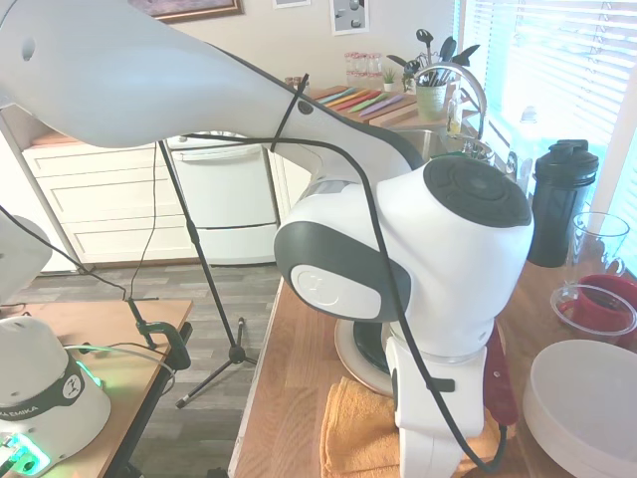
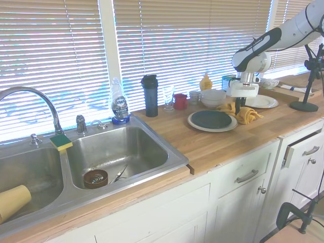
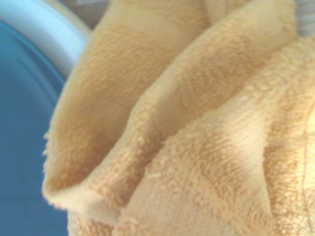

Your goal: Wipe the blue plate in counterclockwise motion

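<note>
The blue plate (image 2: pixel 211 119) is dark and glossy and rests on a larger cream plate (image 2: pixel 198 125) on the wooden counter. My gripper (image 2: pixel 237 107) stands just past the plate's right rim, pressed down into a bunched yellow cloth (image 2: pixel 247 115) and shut on it. Up close, the wrist view fills with the cloth (image 3: pixel 197 137), with the blue plate (image 3: pixel 19 128) and the cream rim (image 3: pixel 47 27) beside it. In the first exterior view the arm hides most of the plate (image 1: pixel 364 349); the cloth (image 1: pixel 353 438) shows below it.
White bowls (image 2: pixel 213 97) and another cream plate (image 2: pixel 264 101) stand behind and to the right of the cloth. A red cup (image 2: pixel 180 101), a black bottle (image 2: pixel 150 95) and a soap bottle (image 2: pixel 119 105) line the window side. The sink (image 2: pixel 116 152) is to the left.
</note>
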{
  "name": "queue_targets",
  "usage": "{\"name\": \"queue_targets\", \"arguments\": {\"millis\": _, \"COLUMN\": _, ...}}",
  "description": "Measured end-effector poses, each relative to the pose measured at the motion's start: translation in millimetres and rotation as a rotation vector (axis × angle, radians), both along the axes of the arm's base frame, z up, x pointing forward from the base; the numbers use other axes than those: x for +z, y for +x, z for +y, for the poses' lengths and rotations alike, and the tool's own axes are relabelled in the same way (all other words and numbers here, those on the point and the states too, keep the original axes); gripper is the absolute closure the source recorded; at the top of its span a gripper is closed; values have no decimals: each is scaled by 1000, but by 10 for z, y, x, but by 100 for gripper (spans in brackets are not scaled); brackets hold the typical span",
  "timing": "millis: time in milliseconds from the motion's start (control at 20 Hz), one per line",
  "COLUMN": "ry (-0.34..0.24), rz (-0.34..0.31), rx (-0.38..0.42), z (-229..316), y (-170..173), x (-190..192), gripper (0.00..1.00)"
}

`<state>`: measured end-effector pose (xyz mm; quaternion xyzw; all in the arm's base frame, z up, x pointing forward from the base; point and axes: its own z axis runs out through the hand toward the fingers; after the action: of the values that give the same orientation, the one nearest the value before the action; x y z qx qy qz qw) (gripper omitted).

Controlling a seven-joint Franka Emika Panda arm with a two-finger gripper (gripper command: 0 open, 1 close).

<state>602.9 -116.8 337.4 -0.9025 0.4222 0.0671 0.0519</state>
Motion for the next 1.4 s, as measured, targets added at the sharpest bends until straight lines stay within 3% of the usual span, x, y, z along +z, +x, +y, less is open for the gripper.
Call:
{"name": "queue_targets", "arguments": {"millis": 900, "ry": -16, "rz": -10, "rx": 0, "z": -38, "y": 8, "x": 11, "gripper": 0}}
{"name": "queue_targets", "arguments": {"millis": 1400, "ry": -79, "rz": -103, "rx": -1, "z": -104, "y": -179, "x": 312, "gripper": 0}}
